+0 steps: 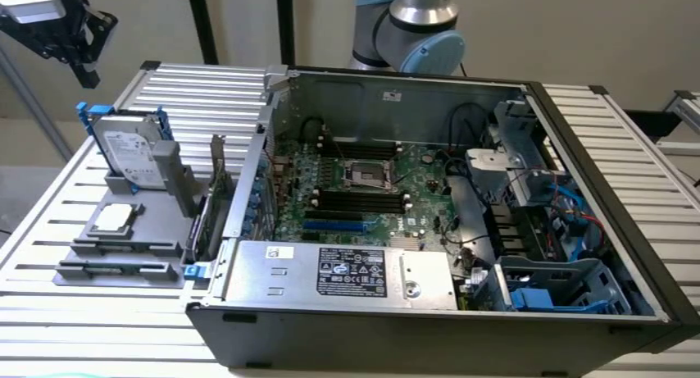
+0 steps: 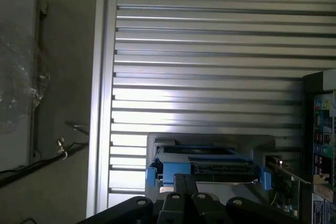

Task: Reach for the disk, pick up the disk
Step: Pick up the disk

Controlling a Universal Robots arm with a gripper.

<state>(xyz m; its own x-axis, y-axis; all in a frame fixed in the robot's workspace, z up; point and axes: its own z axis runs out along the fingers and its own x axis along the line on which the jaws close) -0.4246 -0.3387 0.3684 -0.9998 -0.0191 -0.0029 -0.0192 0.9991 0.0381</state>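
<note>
Slatted table (image 1: 186, 91) under you: your gripper (image 2: 184, 182) hangs well above the upright disk (image 1: 123, 152), its fingers (image 2: 179, 183) pressed together, gripping nothing.

— What does the disk (image 1: 124, 151) look like?
— A flat silver-grey drive with a white printed label on its broad face and bright blue rails along its two long sides.
— Its pose?
— It stands on edge, a little tilted, slotted into a grey holder (image 1: 118, 251).
— Where exactly?
— At the holder's far end, on the slatted bench (image 1: 202, 91), close to the bench's edge on the exterior view's left.
</note>
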